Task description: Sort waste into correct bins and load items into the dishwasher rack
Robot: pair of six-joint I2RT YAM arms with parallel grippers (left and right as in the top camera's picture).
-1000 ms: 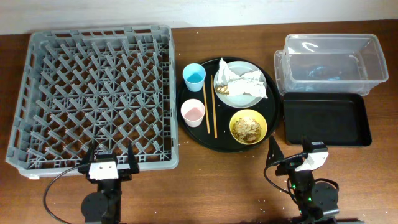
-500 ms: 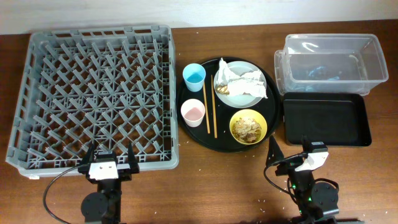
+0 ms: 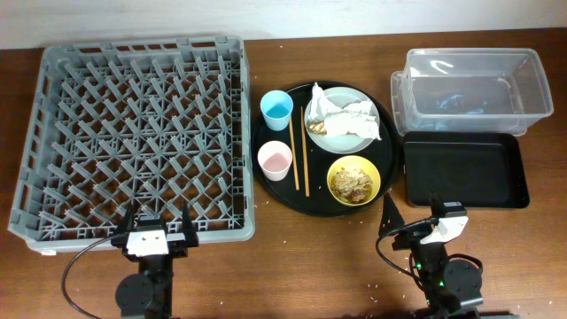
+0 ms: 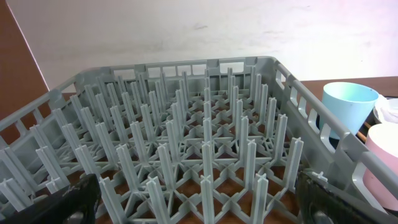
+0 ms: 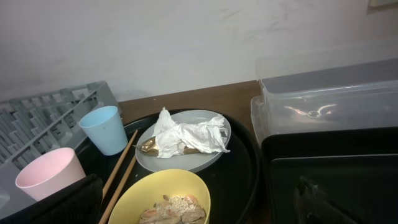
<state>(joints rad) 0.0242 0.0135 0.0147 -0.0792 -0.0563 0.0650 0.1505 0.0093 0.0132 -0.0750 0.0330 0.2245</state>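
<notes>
A: Left fingers?

B: Spread wide, holding nothing. They hover above the near edge of the rack, whose pegs fill the left wrist view. No dishes in the rack.

A: Right fingers?

B: Also spread apart and empty, over bare desk, just in front of the round black tray and the flat black tray.

A: Dishes?

B: All on the round tray, right of the rack. Blue cup at the far left, pink cup nearer, both upright. Chopsticks lie side by side between the cups and the plate.

A: Waste?

B: White tissue crumpled on the plate, with a brownish wrapper scrap at its left edge. Food scraps heaped in the yellow bowl, just in front of the plate.

A: Bins?

B: Clear tub at the far right, flat black tray touching its near side. Something bluish shows inside the tub; cannot tell what it is.
</notes>
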